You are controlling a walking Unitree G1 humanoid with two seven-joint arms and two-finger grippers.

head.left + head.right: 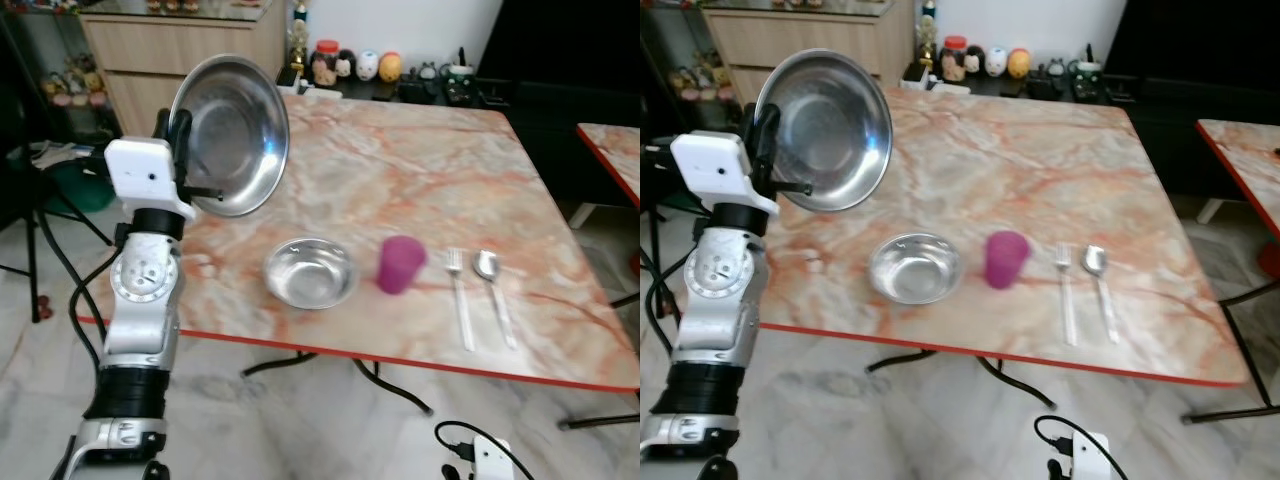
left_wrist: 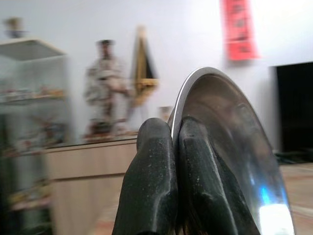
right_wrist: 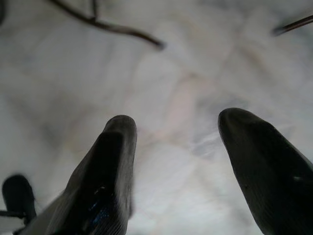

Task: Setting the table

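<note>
- The left hand is covering part of the steel plate's rim, and the picture's edge is cutting off the plate's lower part.
- The figurines at the worktop's far edge are showing too small to identify.
- The statue on the cabinet is appearing blurred.
- The right hand is hanging over blurred floor.

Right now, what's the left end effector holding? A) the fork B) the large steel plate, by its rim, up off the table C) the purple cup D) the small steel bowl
B: the left end effector is shut on the rim of the large steel plate, raised and tilted above the table; the purple cup, small steel bowl and fork all sit on it.
</note>
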